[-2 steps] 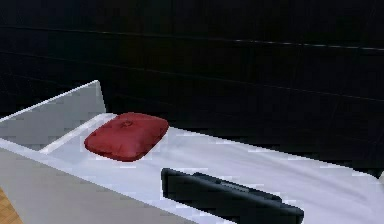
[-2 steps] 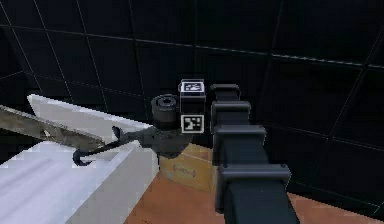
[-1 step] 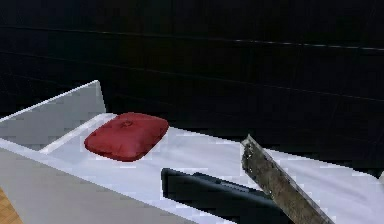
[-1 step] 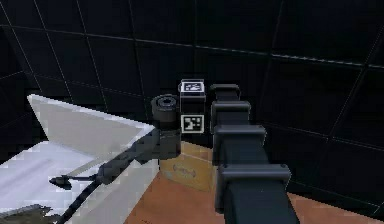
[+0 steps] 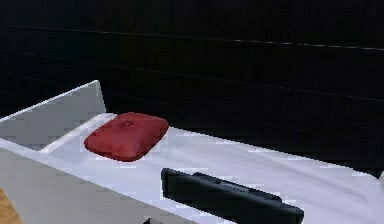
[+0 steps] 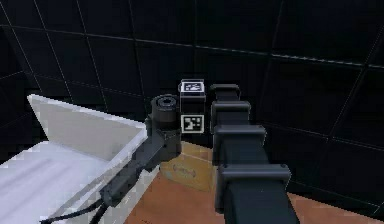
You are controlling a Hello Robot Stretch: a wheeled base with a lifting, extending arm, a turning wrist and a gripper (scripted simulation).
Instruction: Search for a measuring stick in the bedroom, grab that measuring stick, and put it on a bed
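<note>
Searching for the measuring stick, could not tell it from the thin dark lines at the far end of the gripper, low on the left of the arm side view. Could not tell whether holding anything, with the white bed right behind that end, nor whether fingers apart or together. Saw on the bed, in the forward view, a red pillow near the grey headboard on the left and a dark flat slab at the near edge. Judged the likeliest failure a release too close to the mattress edge, dropping a long thin stick onto the brown floor; judged another, landing it across slab or pillow and letting it slide off. Found the arm reaching out from the near edge, two white marker squares at its far end, gripper body left of them, angled down and left toward the bed.
</note>
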